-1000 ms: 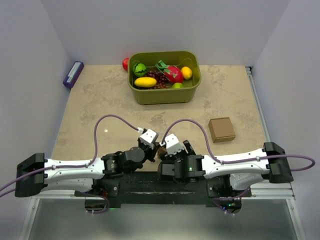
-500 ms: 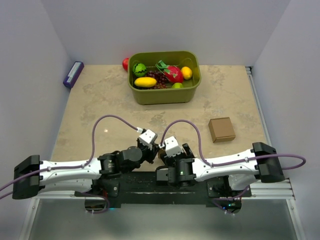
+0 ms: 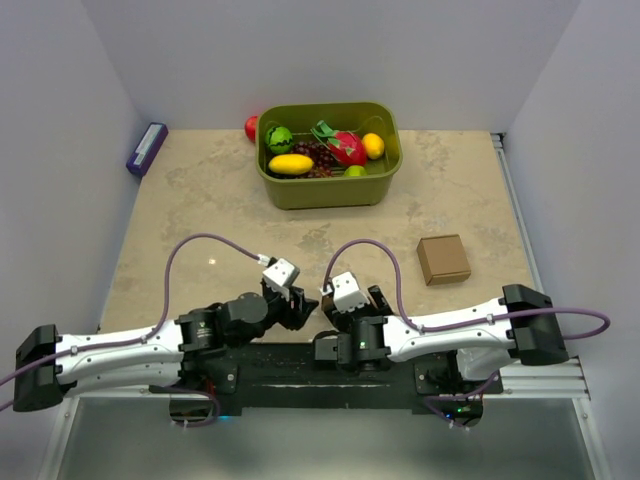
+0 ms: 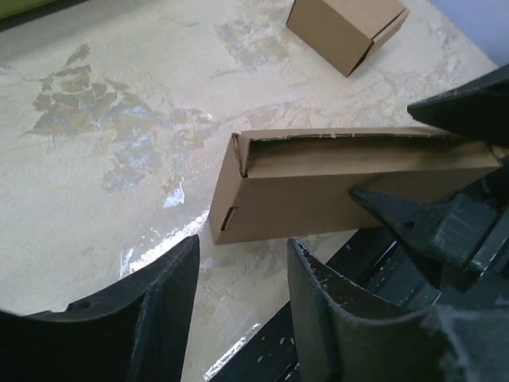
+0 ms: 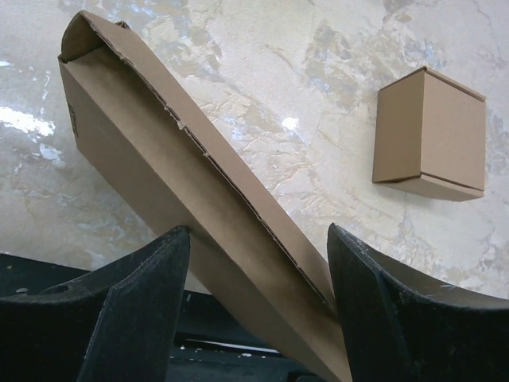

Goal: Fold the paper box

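The paper box (image 5: pixel 199 199) is folded into a long narrow brown cardboard sleeve with a ragged top edge. It runs slantwise between the fingers of my right gripper (image 5: pixel 258 231), which is shut on it across its width. In the left wrist view the paper box (image 4: pixel 342 187) lies crosswise just beyond my left gripper (image 4: pixel 242 243). That gripper is open and holds nothing. The right gripper's black fingers (image 4: pixel 413 223) clamp the sleeve's right part. From above, both grippers (image 3: pixel 298 308) (image 3: pixel 328 298) meet near the table's front edge and hide most of the cardboard.
A small brown cardboard cube (image 3: pixel 443 259) sits on the table to the right. A green bin (image 3: pixel 325 190) of toy fruit stands at the back, with a red fruit (image 3: pixel 250 127) to the left of it. A purple block (image 3: pixel 147 148) lies far left. The black base rail (image 3: pixel 330 365) is just below the grippers.
My left gripper has opened and drawn back to the left. The right arm shifted slightly left, still holding the cardboard.
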